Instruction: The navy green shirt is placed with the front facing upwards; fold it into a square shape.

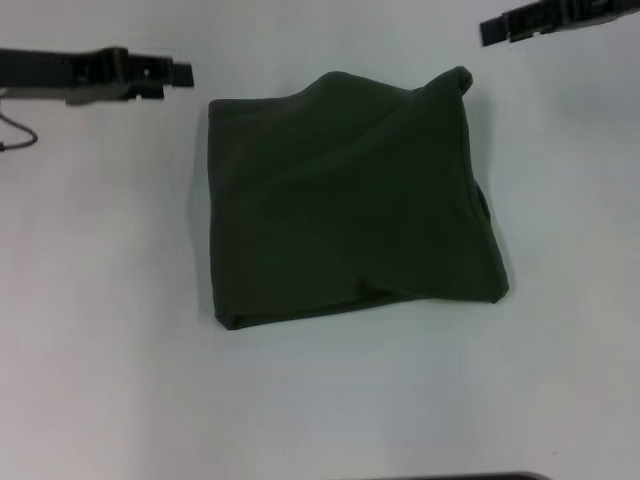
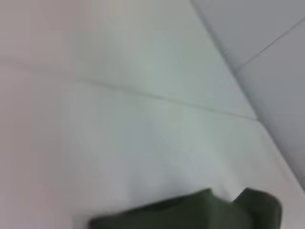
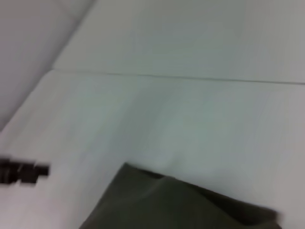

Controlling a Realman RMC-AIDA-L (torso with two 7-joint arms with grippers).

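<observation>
The navy green shirt (image 1: pixel 350 200) lies on the white table (image 1: pixel 100 330) folded into a rough square, plain side up, with no lettering or collar showing. Its far right corner sticks up in a small point. My left gripper (image 1: pixel 186 73) hovers just off the shirt's far left corner and holds nothing. My right gripper (image 1: pixel 486 31) hovers beyond the far right corner and holds nothing. An edge of the shirt shows in the left wrist view (image 2: pixel 190 214) and in the right wrist view (image 3: pixel 181 205), where the left gripper (image 3: pixel 24 172) also appears far off.
A thin dark cable (image 1: pixel 18 135) hangs under the left arm. A dark edge (image 1: pixel 450 476) shows at the table's near side. A seam in the table surface (image 2: pixel 157 98) runs behind the shirt.
</observation>
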